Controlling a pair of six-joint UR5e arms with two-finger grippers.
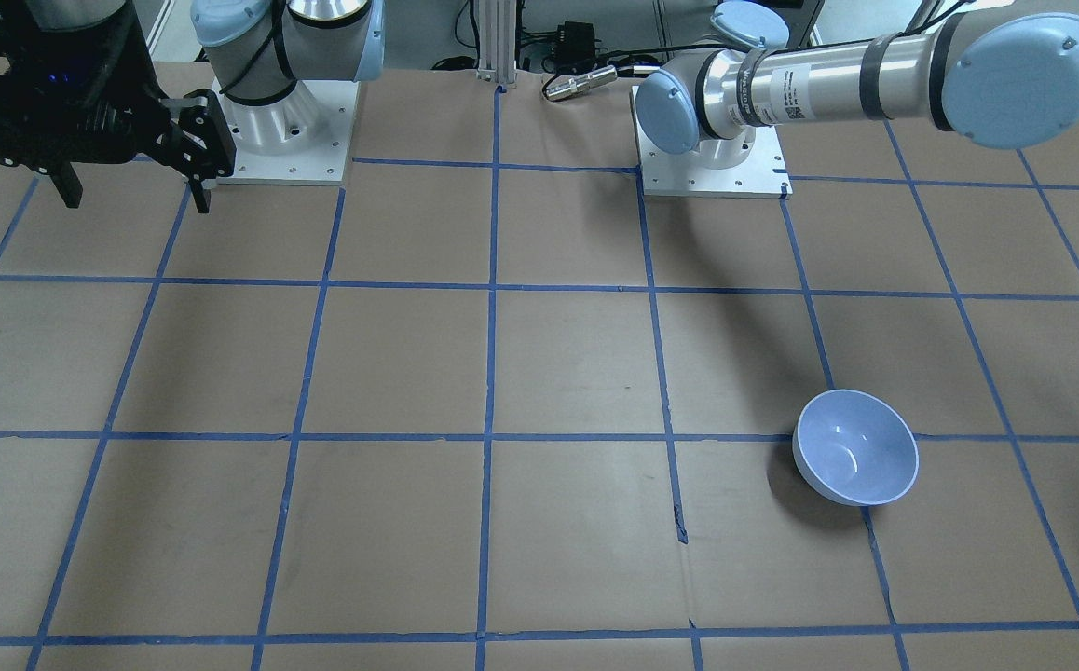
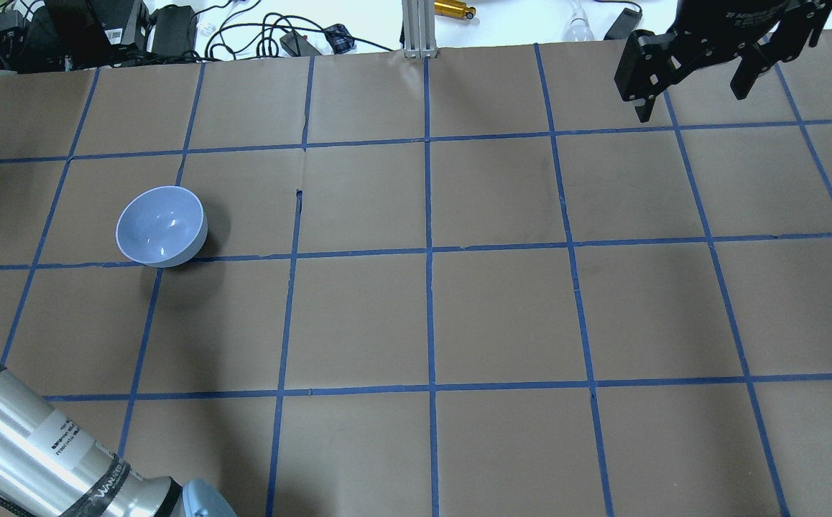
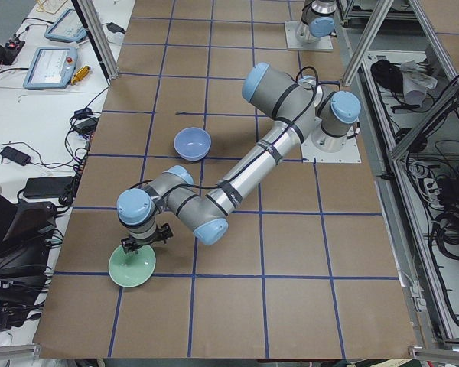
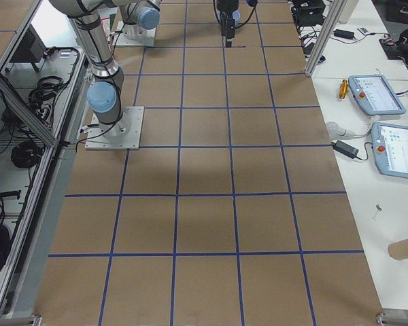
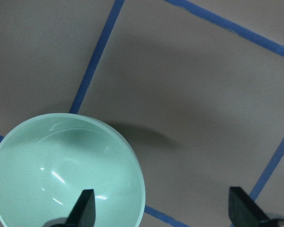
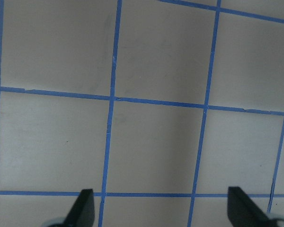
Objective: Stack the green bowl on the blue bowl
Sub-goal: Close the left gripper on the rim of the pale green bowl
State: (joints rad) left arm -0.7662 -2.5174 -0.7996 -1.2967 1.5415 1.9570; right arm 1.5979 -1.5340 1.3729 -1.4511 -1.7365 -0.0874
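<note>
Brown paper gridded with blue tape (image 2: pixel 427 251) covers the table (image 2: pixel 502 316); the green bowl (image 5: pixel 66 170), glossy pale mint with a thin lighter rim, sits mouth-up near the table's left end, well apart from the blue bowl (image 2: pixel 161 226), with open paper between them. Above it the left gripper (image 5: pixel 164 210) hangs spread wide, one fingertip (image 5: pixel 85 205) over the bowl's inside, the other outside its rim; the right gripper (image 2: pixel 690 93) is spread too, pinching nothing, a little right of the table's middle.

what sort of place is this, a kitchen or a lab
Most likely a robotics lab: the left arm and right arm are bolted to a table taped into a blue grid, with teach pendants on a side bench.
</note>
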